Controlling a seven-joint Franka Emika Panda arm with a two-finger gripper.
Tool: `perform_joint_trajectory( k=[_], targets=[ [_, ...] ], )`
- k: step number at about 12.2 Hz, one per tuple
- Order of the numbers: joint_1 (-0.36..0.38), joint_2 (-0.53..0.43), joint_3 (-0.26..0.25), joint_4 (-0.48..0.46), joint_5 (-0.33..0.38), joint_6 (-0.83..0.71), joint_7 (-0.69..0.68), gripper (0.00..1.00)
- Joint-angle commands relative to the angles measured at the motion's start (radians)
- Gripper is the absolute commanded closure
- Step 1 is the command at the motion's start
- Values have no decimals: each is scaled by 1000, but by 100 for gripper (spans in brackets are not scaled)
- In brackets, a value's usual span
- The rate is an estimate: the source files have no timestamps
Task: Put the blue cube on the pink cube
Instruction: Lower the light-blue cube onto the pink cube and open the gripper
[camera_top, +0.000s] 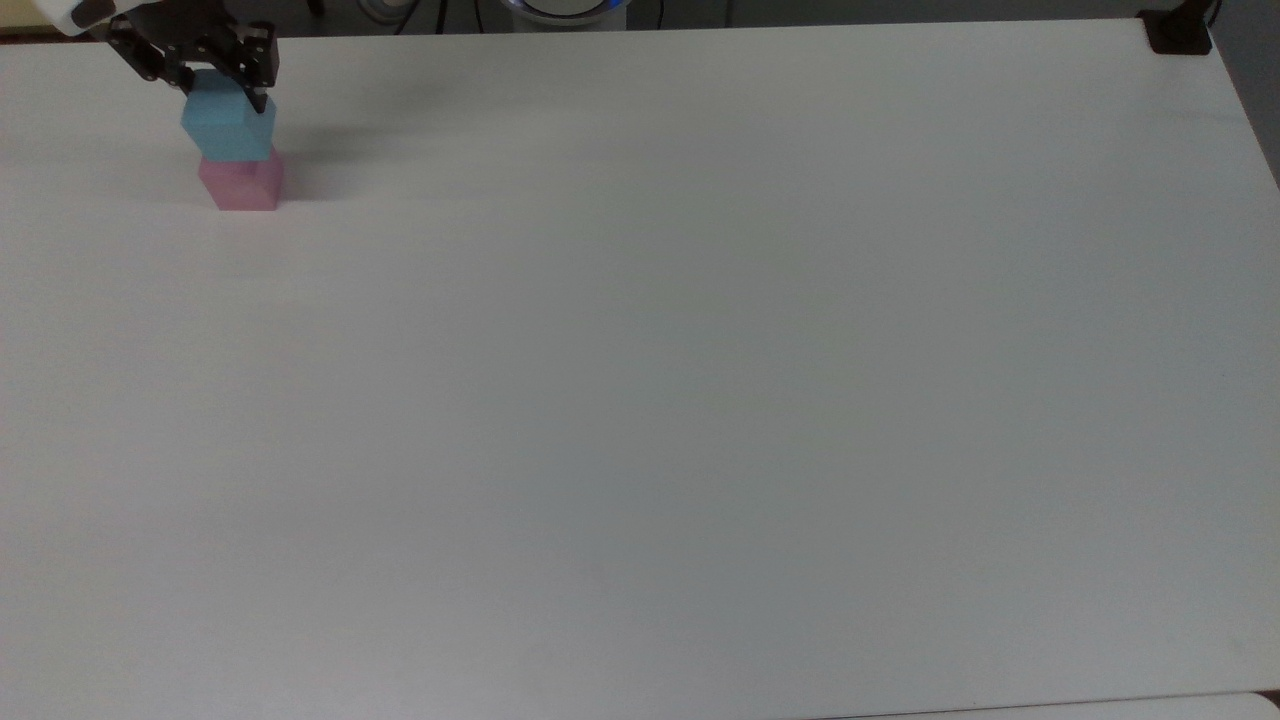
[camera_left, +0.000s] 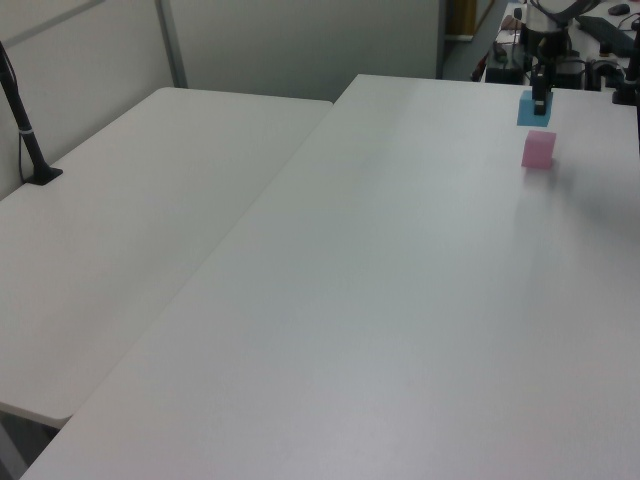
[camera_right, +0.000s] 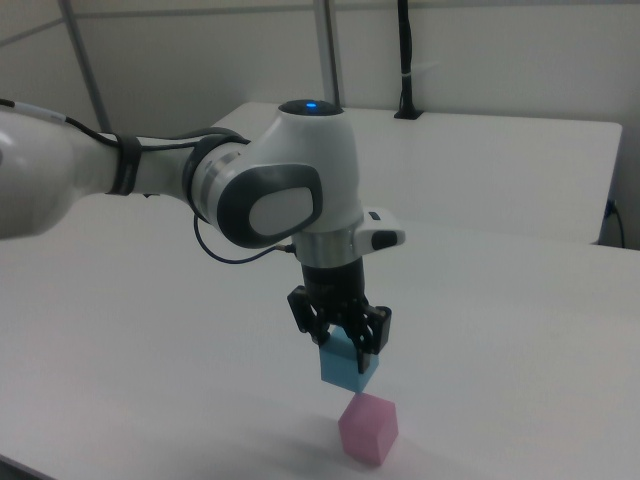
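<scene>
Light-blue foam-like block, the blue cube (camera_top: 228, 128), is clamped between my two black fingers; my gripper (camera_right: 343, 348) grips it from above, one finger on each opposing side. In the right view the cube hangs clear of the surface, with no visible gap between its lowest corner and the pink cube (camera_right: 368, 428) beneath it. The blue cube sits toward 11 o'clock of the pink one in the right view and is not squarely over it.

In the top view the blue cube overlaps the upper edge of the pink cube (camera_top: 241, 182), which rests flat on the white table (camera_top: 700, 380) at the far 10 o'clock corner of the table surface. My fingers (camera_top: 262, 88) show at the cube's 1 o'clock edge.

In the left view the blue cube (camera_left: 531, 108) hangs at 12 o'clock of the pink cube (camera_left: 538, 149), apart from it, with my gripper (camera_left: 540, 95) above. A second white table (camera_left: 130, 230) stands alongside at 9 o'clock, carrying a black post (camera_left: 22, 120) at its far edge.
</scene>
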Motion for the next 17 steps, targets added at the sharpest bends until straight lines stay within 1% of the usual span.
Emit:
perform_joint_trajectory(
  k=[1,3,5,8,10,11,12,13,17],
  targets=[
    [-26,15,-8,-22,8,53,-58,58],
    [-34,18,-22,-25,2,65,-64,58],
    [-46,18,-25,-36,2,67,-87,58],
    [-46,18,-25,-88,-5,133,-90,54],
    [-46,32,-25,-99,-5,154,-90,53],
    [-46,34,-25,-99,-5,154,-90,41],
    [-46,34,-25,-97,-5,154,-89,22],
    [-47,32,-25,-96,-5,153,-81,0],
    [-57,23,-27,-90,-4,142,-76,0]
  ],
)
